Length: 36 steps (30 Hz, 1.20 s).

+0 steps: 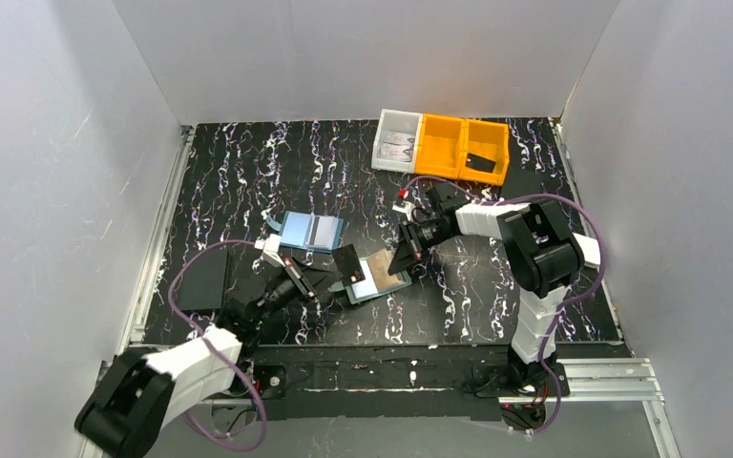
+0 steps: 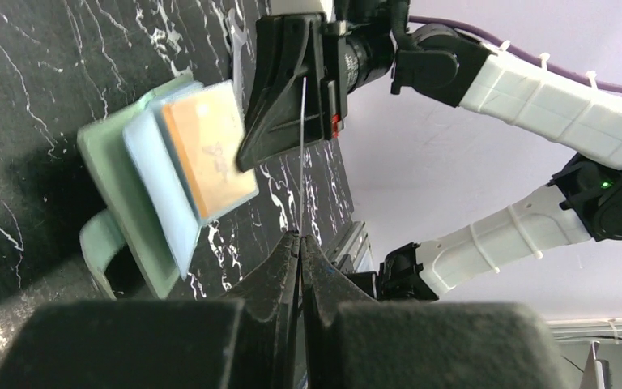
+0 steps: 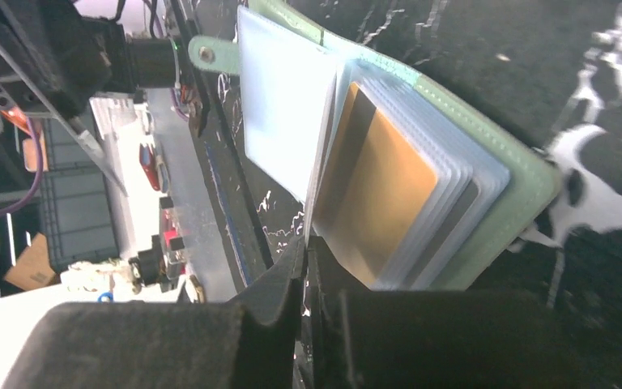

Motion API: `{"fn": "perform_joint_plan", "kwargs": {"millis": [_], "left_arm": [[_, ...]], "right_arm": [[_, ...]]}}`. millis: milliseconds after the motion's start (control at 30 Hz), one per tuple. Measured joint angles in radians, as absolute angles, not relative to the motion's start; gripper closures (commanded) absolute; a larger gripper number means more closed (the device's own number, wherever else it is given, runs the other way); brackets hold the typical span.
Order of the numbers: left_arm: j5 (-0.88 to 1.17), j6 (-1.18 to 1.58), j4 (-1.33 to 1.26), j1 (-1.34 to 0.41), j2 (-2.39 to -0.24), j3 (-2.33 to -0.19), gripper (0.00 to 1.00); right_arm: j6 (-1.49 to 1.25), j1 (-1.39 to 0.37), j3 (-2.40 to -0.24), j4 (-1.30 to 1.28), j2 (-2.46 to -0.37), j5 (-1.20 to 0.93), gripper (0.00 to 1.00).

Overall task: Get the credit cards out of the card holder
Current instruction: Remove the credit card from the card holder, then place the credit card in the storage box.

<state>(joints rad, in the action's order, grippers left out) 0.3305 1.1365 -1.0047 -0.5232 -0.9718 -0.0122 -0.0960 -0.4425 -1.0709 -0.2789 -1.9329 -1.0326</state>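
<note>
Your left gripper (image 2: 300, 243) pinches one black card (image 1: 348, 262), out of the slots | card holder (image 2: 97, 154) lies open on the table (image 1: 248, 172) between both grippers, orange card (image 2: 206, 154) in its sleeve, so you look partway | right gripper (image 3: 305, 243) pressed almost together at the holder's leaves.

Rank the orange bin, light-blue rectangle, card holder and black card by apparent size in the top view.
1. orange bin
2. light-blue rectangle and card holder: they look about alike, and the holder is partly covered, so no ranking between them
3. black card, smallest
</note>
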Motion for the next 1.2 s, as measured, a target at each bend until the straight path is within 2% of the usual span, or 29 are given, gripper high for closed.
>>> {"fn": "perform_joint_plan", "kwargs": {"millis": [133, 267, 633, 867, 967, 1200], "left_arm": [[0.304, 1.094, -0.783, -0.515, -0.738, -0.018, 1.00], [0.289, 1.073, -0.643, -0.508, -0.632, -0.020, 1.00], [0.275, 1.069, -0.526, -0.506, -0.602, -0.020, 1.00], [0.268, 1.069, -0.505, -0.506, -0.558, -0.020, 1.00], [0.269, 1.069, -0.496, -0.506, -0.545, -0.020, 1.00], [0.286, 1.048, -0.491, -0.506, -0.559, -0.024, 1.00]], "right_arm": [[-0.073, -0.487, -1.088, -0.297, -1.932, -1.026, 0.78], [-0.049, -0.529, -1.117, -0.313, -1.932, -1.026, 0.70], [-0.024, -0.656, -1.135, -0.320, -1.930, -1.030, 0.48], [-0.022, -0.740, -1.135, -0.319, -1.930, -1.087, 0.45], [0.005, -0.746, -1.143, -0.341, -1.930, -1.113, 0.42], [0.225, -0.683, -1.209, -0.519, -1.904, -1.158, 0.27]]}}
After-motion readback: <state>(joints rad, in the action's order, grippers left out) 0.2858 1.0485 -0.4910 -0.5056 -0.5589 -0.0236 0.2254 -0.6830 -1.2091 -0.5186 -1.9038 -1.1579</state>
